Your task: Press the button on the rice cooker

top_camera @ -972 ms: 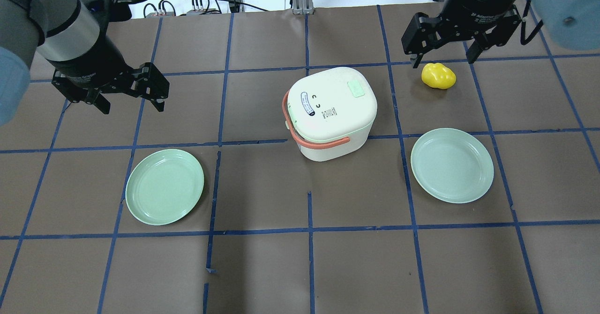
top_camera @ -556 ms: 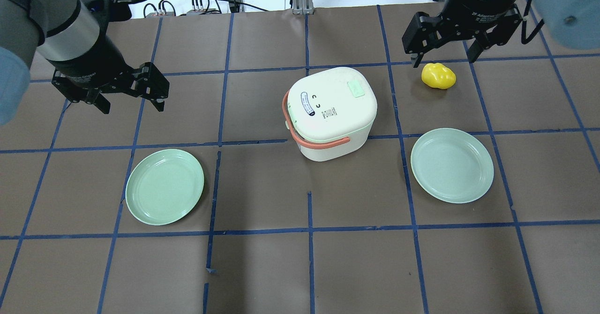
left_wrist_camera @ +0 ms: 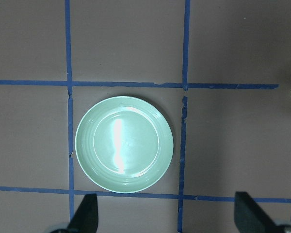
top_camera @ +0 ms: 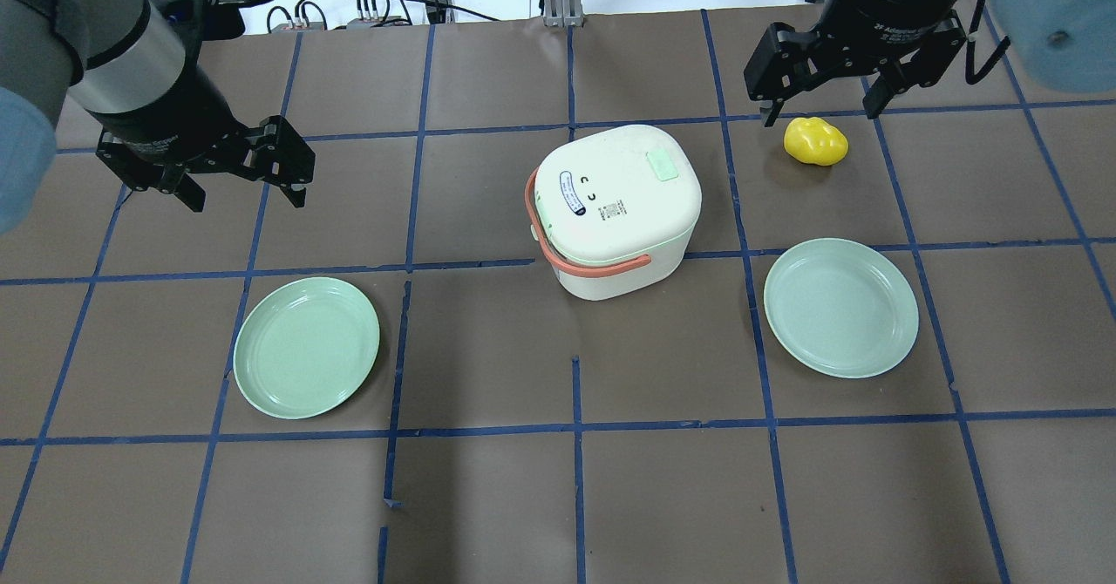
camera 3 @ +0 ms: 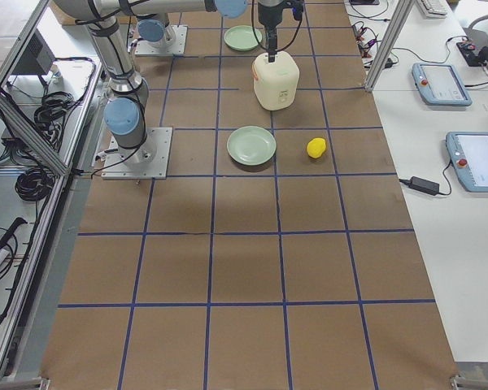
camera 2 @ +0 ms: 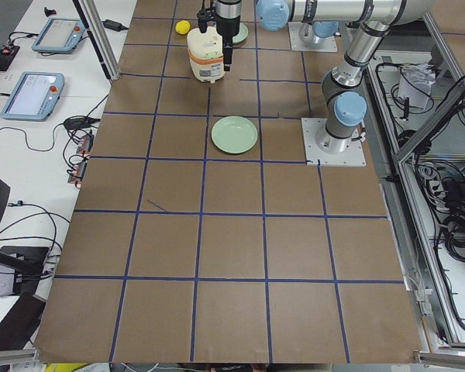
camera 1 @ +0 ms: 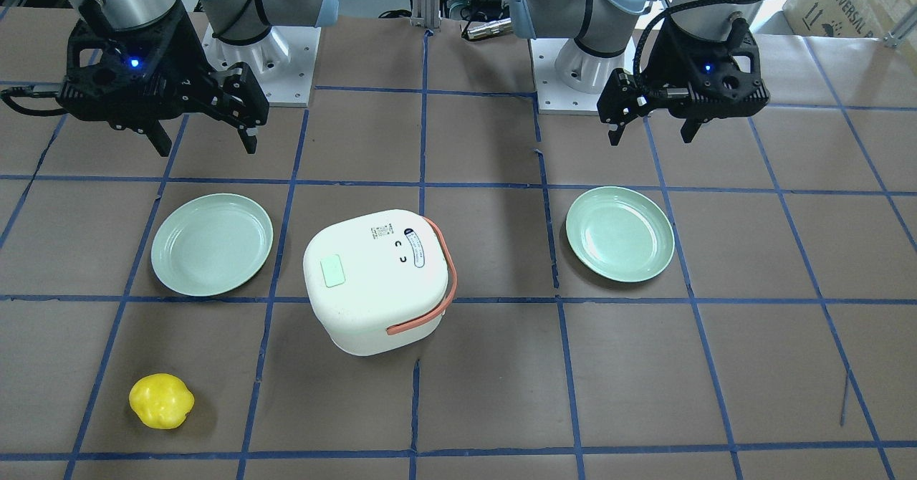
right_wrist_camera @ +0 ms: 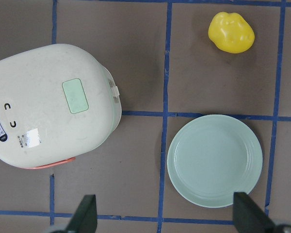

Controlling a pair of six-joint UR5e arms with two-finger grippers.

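Observation:
The white rice cooker with a salmon handle stands at mid table, lid shut. Its pale green button sits on the lid's far right part, and also shows in the front view and the right wrist view. My right gripper is open and empty, raised at the far right, well clear of a yellow toy fruit, to the right of the cooker. My left gripper is open and empty, raised at the left, well away from the cooker. Neither gripper touches anything.
A pale green plate lies front left of the cooker, below my left gripper in the left wrist view. A second green plate lies to the cooker's right. Blue tape lines grid the brown table.
My right gripper has not moved. The left gripper, cooker, plates and fruit have not moved.

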